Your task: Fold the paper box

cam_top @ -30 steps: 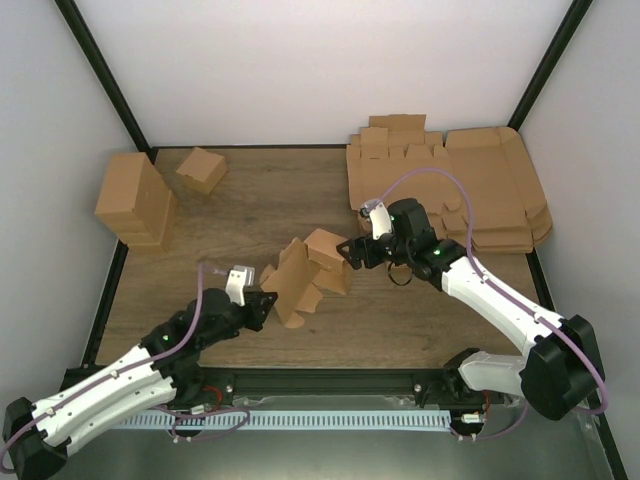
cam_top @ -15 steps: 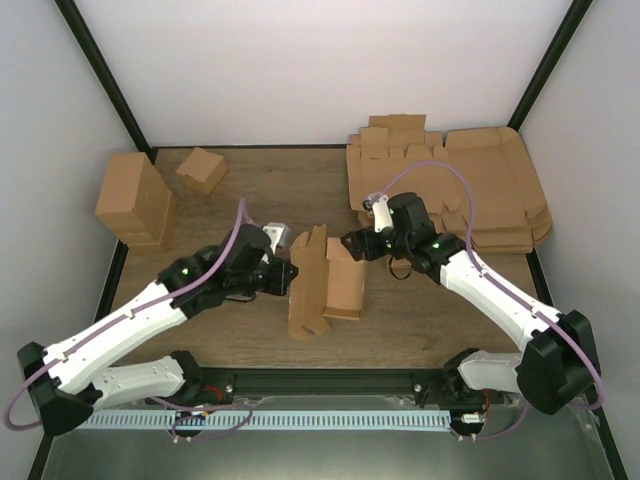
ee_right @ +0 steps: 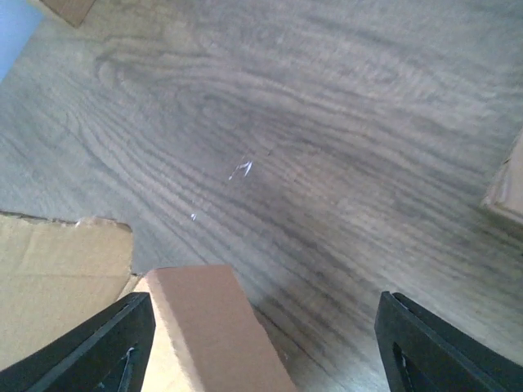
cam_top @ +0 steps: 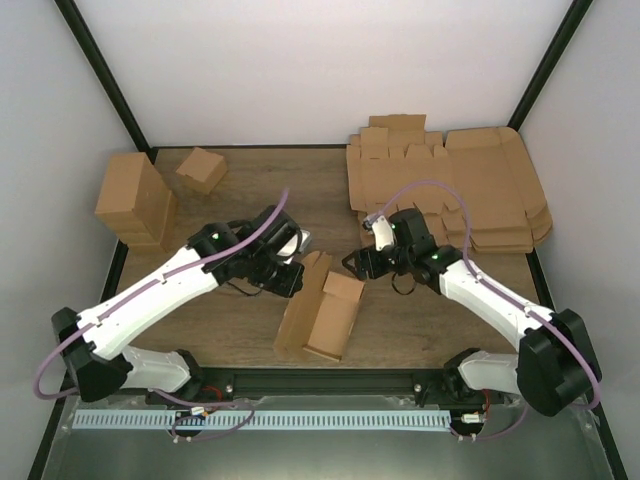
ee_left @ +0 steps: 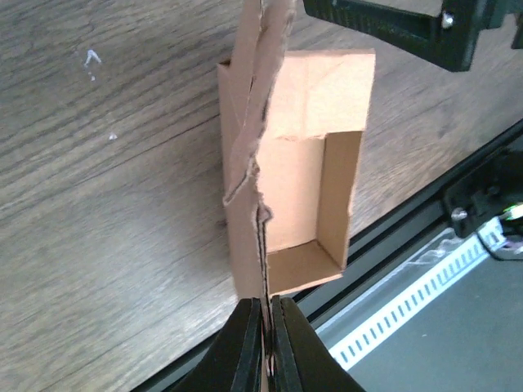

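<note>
My left claw [ee_left: 263,309] is pinched fully shut on the ragged side wall of the paper box [ee_left: 315,175]. My right claw [ee_right: 261,314] stands wide apart at the box's far end and holds nothing, with one end flap [ee_right: 204,327] just inside its left finger. On the surface [cam_top: 230,195], the box now tips down toward the near edge, its hollow tray face showing. Half a second ago it stood upright between both claws. A second ago my left arm reached in from low on the box's near side. I judge the walls formed and the flaps not yet tucked, so the folding is about midway.
</note>
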Controlling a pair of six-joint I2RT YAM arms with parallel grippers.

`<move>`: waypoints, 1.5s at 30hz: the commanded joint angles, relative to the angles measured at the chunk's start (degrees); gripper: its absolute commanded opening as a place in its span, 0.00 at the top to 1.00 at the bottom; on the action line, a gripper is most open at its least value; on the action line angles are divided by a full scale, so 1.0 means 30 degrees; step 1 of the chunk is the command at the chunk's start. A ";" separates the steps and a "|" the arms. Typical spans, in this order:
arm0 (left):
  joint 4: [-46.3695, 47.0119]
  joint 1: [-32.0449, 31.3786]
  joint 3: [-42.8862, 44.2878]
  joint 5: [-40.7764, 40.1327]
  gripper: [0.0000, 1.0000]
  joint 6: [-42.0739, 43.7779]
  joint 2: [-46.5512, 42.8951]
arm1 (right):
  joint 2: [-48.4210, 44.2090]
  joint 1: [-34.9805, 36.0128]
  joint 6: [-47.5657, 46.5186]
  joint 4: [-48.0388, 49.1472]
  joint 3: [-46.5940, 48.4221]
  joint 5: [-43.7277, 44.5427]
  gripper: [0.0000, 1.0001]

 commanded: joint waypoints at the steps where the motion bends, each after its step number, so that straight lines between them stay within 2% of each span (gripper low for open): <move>1: -0.2789 0.0006 0.1861 -0.1205 0.94 0.2431 0.1481 | -0.0413 0.0819 0.0743 0.2457 -0.0970 -0.1376 0.23; 4: -0.3828 0.0003 0.3394 -0.2832 0.91 0.3336 0.2731 | -0.0430 0.1918 0.1545 0.3177 -0.1678 -0.0788 0.24; 8: -0.3946 0.0025 0.4403 -0.2715 0.89 0.5043 0.3823 | -0.0216 0.3242 0.1732 0.3236 -0.2373 0.0556 0.24; 11: -0.4022 0.0012 0.5093 -0.3365 0.89 0.5530 0.4528 | -0.0206 0.3788 0.1888 0.3084 -0.2844 0.1482 0.37; 15: -0.3937 0.0001 0.5857 -0.3392 0.86 0.5601 0.5319 | -0.0562 0.3872 0.2674 0.3232 -0.3668 0.2957 0.36; 18: -0.3634 0.0008 0.5897 -0.3279 0.72 0.5210 0.5350 | -0.1824 0.3864 0.2942 0.3630 -0.4041 0.3377 0.34; 22: -0.2433 0.0027 0.5580 -0.2706 0.39 0.4498 0.4353 | -0.3201 0.3746 0.2915 0.3268 -0.3522 0.3967 0.33; 25: -0.1633 0.0090 0.4993 -0.2212 0.25 0.3890 0.3454 | -0.3457 0.2930 0.2903 0.2703 -0.2890 0.3544 0.33; 27: -0.1069 0.0136 0.4326 -0.1593 0.21 0.3441 0.2896 | -0.3445 0.1688 0.3022 0.2652 -0.2632 0.2324 0.33; 31: 0.0182 0.0123 0.2274 0.0107 0.20 0.2514 0.1953 | -0.2457 -0.1207 0.3670 0.2641 -0.1966 -0.0224 0.33; 34: 0.0977 0.0152 0.0534 0.0368 0.21 0.1855 0.1327 | -0.0632 -0.2401 0.4335 0.2304 -0.1122 -0.1282 0.35; 41: 0.2476 0.0121 -0.1282 0.1009 0.24 0.1195 0.1055 | 0.3585 -0.3526 0.4863 0.2089 -0.0307 -0.2929 0.37; 45: 0.2723 0.0136 -0.1277 0.0989 0.33 0.1321 0.1525 | 0.5366 -0.3566 0.4800 0.2336 -0.0184 -0.4327 0.39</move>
